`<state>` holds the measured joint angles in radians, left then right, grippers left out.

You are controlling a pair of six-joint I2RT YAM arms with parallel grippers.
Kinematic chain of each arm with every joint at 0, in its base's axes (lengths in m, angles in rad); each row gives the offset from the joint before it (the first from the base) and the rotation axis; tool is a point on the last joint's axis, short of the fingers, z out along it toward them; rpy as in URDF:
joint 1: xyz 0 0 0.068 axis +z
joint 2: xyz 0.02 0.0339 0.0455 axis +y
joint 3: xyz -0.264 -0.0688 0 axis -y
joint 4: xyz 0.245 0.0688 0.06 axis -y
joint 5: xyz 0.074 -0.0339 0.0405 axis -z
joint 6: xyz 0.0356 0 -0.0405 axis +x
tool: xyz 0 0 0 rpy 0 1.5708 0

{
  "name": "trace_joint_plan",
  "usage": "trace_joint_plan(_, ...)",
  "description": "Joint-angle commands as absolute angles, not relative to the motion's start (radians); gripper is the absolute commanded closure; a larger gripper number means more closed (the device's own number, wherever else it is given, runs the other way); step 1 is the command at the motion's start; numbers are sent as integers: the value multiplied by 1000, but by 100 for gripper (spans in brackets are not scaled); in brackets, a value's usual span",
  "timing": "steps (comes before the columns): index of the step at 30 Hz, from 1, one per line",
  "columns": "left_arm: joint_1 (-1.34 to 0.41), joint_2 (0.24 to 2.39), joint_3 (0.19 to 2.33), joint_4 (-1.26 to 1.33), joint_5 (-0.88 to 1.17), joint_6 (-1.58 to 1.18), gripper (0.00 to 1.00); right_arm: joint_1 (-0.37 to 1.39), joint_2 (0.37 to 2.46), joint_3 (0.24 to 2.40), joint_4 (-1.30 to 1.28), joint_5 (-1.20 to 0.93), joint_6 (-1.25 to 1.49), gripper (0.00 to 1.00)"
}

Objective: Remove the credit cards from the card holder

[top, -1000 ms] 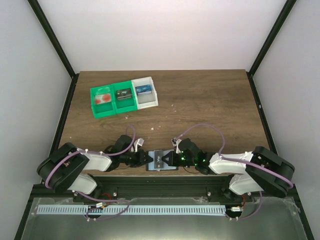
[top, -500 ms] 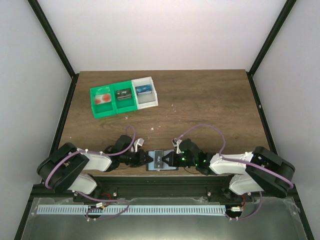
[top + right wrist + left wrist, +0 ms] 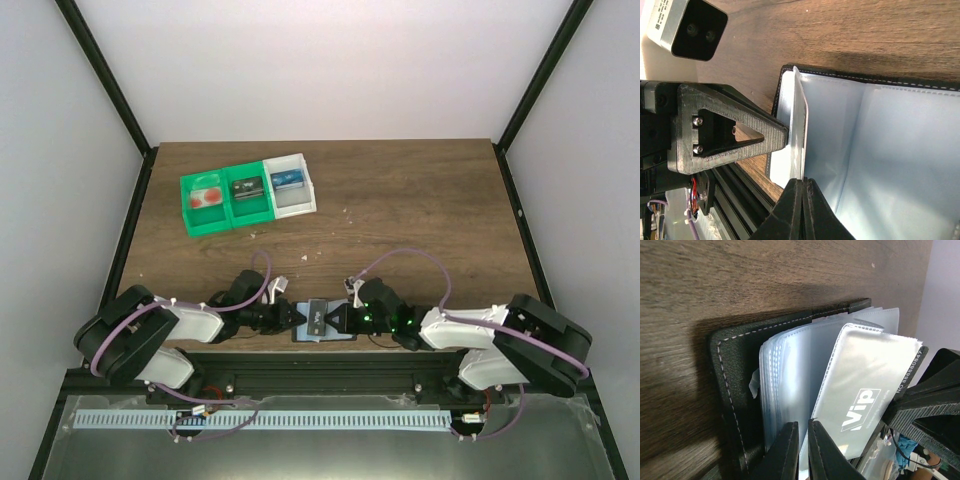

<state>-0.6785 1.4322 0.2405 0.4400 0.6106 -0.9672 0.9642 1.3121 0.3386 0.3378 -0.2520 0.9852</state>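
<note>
My left pincer (image 3: 801,424) and right pincer (image 3: 802,182) each pinch one clear sleeve (image 3: 799,120) (a silvery VIP card (image 3: 865,385) inside) of the open card holder (image 3: 730,380), which lies between them on the surface (image 3: 400,200).

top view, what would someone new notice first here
The small black folding card holder lies open at the near edge of the wooden table, with the left gripper and right gripper facing each other over it, jaws pinched on its clear plastic sleeves. In the left wrist view a silver-grey card printed VIP sits in one sleeve. Toward the far left stands a green-and-white three-compartment plastic tray.
</note>
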Motion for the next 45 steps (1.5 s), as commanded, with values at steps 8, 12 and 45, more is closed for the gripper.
trace_joint_plan(8, -676, 1465, 220, 399, 571, -951, 91, 960, 1235, 365, 199, -195, 975, 99)
trace_joint_plan(12, -675, 1468, 220, 401, 568, -950, 91, 960, 1205, 376, 140, -172, 953, 100)
trace_joint_plan(45, -675, 1006, 291, 375, 565, -1236, 35, 960, 927, 417, 277, -10, 1206, 100)
